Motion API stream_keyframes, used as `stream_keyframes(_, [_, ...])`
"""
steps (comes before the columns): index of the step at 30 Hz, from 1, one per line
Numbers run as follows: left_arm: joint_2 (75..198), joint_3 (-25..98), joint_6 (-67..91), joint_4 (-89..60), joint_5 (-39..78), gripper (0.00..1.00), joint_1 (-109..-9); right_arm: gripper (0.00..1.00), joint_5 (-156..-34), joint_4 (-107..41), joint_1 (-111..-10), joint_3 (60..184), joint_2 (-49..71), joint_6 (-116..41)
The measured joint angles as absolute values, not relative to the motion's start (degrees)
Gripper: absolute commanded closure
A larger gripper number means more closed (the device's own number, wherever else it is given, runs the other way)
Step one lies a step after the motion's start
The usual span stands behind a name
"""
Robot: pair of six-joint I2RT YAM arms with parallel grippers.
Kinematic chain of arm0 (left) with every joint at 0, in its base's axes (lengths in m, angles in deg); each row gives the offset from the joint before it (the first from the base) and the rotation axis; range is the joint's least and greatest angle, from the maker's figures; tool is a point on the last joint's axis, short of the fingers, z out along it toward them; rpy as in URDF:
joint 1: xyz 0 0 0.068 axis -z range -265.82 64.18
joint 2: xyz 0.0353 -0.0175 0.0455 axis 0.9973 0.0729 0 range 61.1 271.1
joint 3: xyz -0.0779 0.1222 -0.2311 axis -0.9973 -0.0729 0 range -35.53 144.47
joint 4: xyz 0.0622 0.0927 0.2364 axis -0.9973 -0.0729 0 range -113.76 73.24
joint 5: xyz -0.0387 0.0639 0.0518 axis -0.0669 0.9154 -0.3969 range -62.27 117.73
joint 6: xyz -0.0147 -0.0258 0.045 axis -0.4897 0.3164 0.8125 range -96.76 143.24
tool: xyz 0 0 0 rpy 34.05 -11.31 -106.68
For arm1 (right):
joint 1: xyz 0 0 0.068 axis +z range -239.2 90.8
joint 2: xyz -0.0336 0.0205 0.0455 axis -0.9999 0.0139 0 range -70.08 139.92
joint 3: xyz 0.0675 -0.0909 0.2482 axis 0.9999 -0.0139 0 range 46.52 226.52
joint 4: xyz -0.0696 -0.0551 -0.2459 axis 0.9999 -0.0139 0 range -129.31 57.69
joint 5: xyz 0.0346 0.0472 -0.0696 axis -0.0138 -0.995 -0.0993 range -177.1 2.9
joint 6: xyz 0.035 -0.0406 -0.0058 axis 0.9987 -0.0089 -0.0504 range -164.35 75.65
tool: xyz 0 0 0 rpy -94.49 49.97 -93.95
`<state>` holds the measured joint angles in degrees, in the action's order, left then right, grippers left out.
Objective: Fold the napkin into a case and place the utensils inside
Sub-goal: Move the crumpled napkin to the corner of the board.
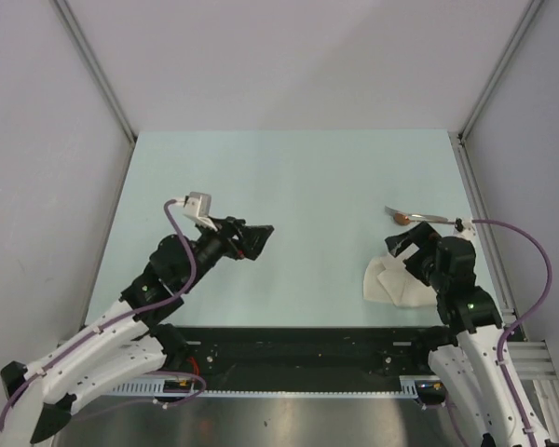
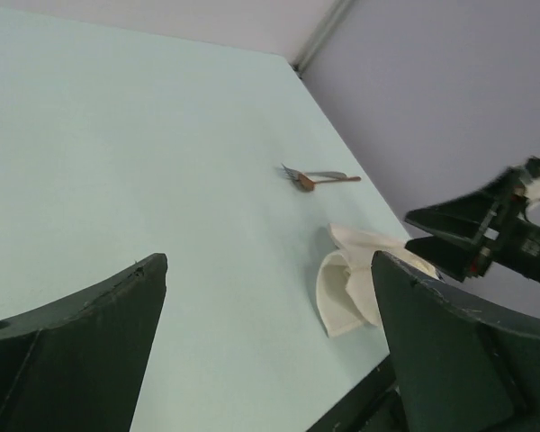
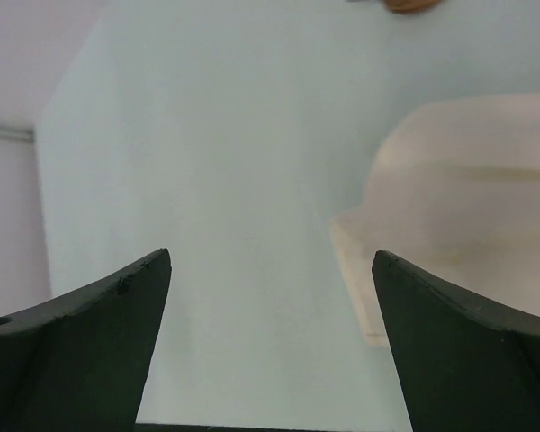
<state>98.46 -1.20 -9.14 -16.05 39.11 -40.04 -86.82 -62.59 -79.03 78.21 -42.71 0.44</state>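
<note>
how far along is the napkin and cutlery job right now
Nothing looks done. The napkin lies rumpled at front right, not a case. The utensils lie on the table farther back, apart from it. Nothing is held: the right gripper hangs open by the napkin, the left gripper open mid-table. Left: the folding, then slipping the utensils in.

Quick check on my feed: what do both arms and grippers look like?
The left arm and right arm have white shells with black joints; a purple cable loops along each. The left gripper and right gripper are black, with broad wedge-shaped jaws.
</note>
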Motion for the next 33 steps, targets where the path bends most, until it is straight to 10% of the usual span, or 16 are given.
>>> stream_keyframes(17, [121.41, 4.59, -10.67, -11.94, 16.03, 0.0, -34.36, 0.02, -63.48, -89.52, -95.95, 86.38, -19.32, 16.49])
stream_keyframes(21, [120.91, 4.55, -10.96, -11.52, 15.44, 0.0, -34.22, 0.29, -67.44, -84.38, -98.33, 82.16, -15.04, 13.67])
stream_keyframes(25, [118.83, 4.55, -10.74, -12.27, 15.79, 0.0, -34.22, 0.98, -71.46, -77.19, -96.78, 79.65, -14.51, 9.45])
stream_keyframes(33, [115.22, 4.57, -9.19, -16.88, 20.88, 0.0, -34.22, 1.0, -72.73, -68.52, -71.86, 80.04, -18.01, 6.39])
